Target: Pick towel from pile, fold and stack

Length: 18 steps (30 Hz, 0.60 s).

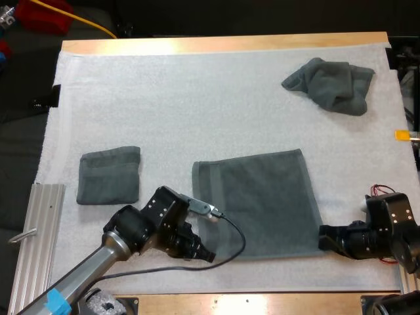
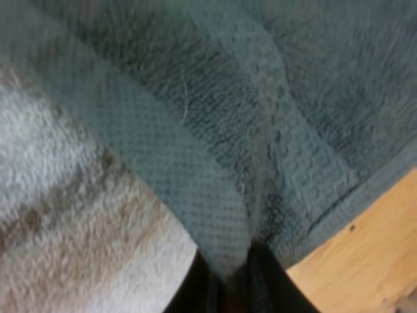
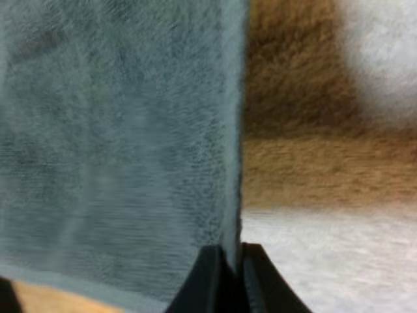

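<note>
**High view.** We see the spread towel (image 1: 262, 200) with its near edge held up off the white mat (image 1: 164, 98), which covers the wooden tabletop (image 1: 223, 43). Our left end effector (image 1: 209, 255) sits at this towel's near left corner. Our right end effector (image 1: 322, 238) sits at its near right corner. Both are low over the mat. The folded towel (image 1: 109, 175) lies well apart to the left of the spread towel. The crumpled towel (image 1: 331, 84) lies beyond the spread towel's far right corner, apart from it.

**Left wrist view.** Our left end effector (image 2: 231, 277) is clenched on the spread towel (image 2: 260, 130): the banded hem runs down between the two black fingers. The mat (image 2: 65, 228) borders the spread towel on one side and bare tabletop (image 2: 371, 248) on the other.

**Right wrist view.** Our right end effector (image 3: 228, 264) is likewise clenched on the spread towel (image 3: 117, 143), with the two fingers pressing its side edge between them. The cloth stretches away from the fingers, and the mat (image 3: 339, 261) lies just beside that edge.
</note>
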Each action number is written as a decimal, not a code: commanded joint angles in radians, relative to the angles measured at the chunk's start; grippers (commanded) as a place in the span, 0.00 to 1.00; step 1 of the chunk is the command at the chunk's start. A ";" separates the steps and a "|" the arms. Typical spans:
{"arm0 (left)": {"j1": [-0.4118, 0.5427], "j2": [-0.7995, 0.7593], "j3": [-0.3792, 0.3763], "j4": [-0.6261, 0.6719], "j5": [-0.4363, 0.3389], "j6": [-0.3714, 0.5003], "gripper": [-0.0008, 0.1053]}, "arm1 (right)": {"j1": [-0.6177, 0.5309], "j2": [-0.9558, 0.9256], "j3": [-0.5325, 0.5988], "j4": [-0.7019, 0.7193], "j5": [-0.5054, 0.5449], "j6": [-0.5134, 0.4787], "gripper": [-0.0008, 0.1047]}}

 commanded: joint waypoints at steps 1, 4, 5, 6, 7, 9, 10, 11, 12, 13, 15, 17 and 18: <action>0.015 0.000 -0.005 -0.023 0.014 -0.009 0.01 | -0.001 -0.007 -0.008 -0.035 -0.030 0.031 0.01; 0.066 0.000 -0.005 -0.072 0.053 -0.033 0.01 | -0.001 -0.007 -0.008 -0.142 -0.069 0.128 0.01; 0.090 0.000 -0.005 -0.089 0.072 -0.039 0.01 | -0.001 -0.007 -0.008 -0.190 -0.074 0.169 0.01; 0.136 0.003 -0.005 -0.110 0.104 -0.047 0.01 | -0.001 -0.007 -0.008 -0.269 -0.074 0.243 0.01; 0.162 0.008 -0.005 -0.122 0.125 -0.057 0.01 | -0.001 -0.007 -0.008 -0.316 -0.074 0.282 0.01; 0.216 0.017 -0.005 -0.155 0.177 -0.077 0.01 | -0.001 0.002 -0.008 -0.389 -0.079 0.338 0.01; 0.245 0.025 -0.005 -0.180 0.205 -0.092 0.01 | -0.001 0.009 -0.008 -0.424 -0.087 0.360 0.01; 0.276 0.034 -0.005 -0.207 0.231 -0.108 0.01 | -0.001 0.023 -0.008 -0.461 -0.096 0.386 0.01; 0.288 0.039 -0.005 -0.224 0.245 -0.119 0.01 | -0.001 0.032 -0.008 -0.481 -0.100 0.399 0.01; 0.310 0.049 -0.005 -0.248 0.269 -0.137 0.01 | -0.001 0.051 -0.008 -0.509 -0.103 0.409 0.01; 0.350 0.084 -0.005 -0.297 0.305 -0.168 0.01 | -0.001 0.109 -0.008 -0.573 -0.103 0.433 0.01; 0.362 0.109 -0.005 -0.321 0.311 -0.179 0.01 | -0.001 0.152 -0.008 -0.626 -0.103 0.451 0.01; 0.366 0.128 -0.005 -0.333 0.315 -0.188 0.01 | -0.001 0.174 -0.008 -0.657 -0.103 0.457 0.01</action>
